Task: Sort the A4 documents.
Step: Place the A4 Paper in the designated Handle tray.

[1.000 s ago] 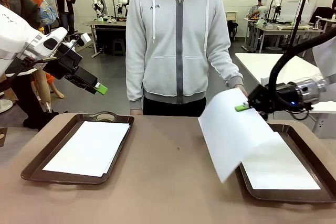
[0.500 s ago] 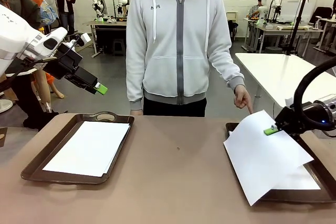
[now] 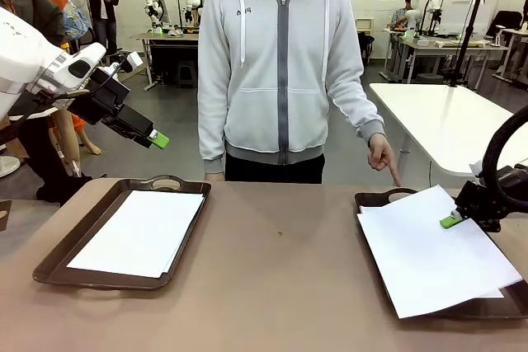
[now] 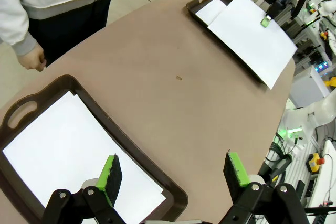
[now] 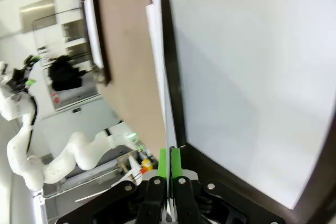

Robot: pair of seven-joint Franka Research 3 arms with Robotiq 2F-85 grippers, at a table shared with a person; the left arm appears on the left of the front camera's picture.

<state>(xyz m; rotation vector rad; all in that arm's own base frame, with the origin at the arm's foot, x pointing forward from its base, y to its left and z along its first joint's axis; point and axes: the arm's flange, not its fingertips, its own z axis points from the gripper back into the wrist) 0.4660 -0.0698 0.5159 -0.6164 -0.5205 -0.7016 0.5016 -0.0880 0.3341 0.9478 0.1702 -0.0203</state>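
A brown table point(image 3: 272, 286) stands in a workshop, with a person in a grey hoodie point(image 3: 280, 63) at its far side and other benches behind.

The right gripper point(image 3: 451, 221) has its green pads pressed together on the edge of a white sheet point(image 3: 433, 249); in the right wrist view the two pads point(image 5: 175, 163) meet with only the paper's thin edge between them. That sheet lies nearly flat over the right tray point(image 3: 375, 200), skewed, with its near corner hanging past the tray's front rim toward the table. Under it another sheet point(image 3: 493, 293) shows at the right, lying in the tray. In the left wrist view the held sheet point(image 4: 252, 35) covers most of that tray point(image 4: 195, 10), and the lower sheet point(image 4: 210, 10) shows at the handle end. The person's hand point(image 3: 383, 154) points a finger down at the tray's far handle.

The left gripper point(image 3: 158, 139) hangs in the air above the left side of the table, well apart from everything. Its fingers point(image 4: 110, 174) stand wide apart with nothing between them. Below it sits the left tray point(image 3: 58, 257) with a white stack point(image 3: 140, 232) lying flat inside, its edges slightly uneven. The person's other hand point(image 4: 32, 59) hangs beside the table's far edge.
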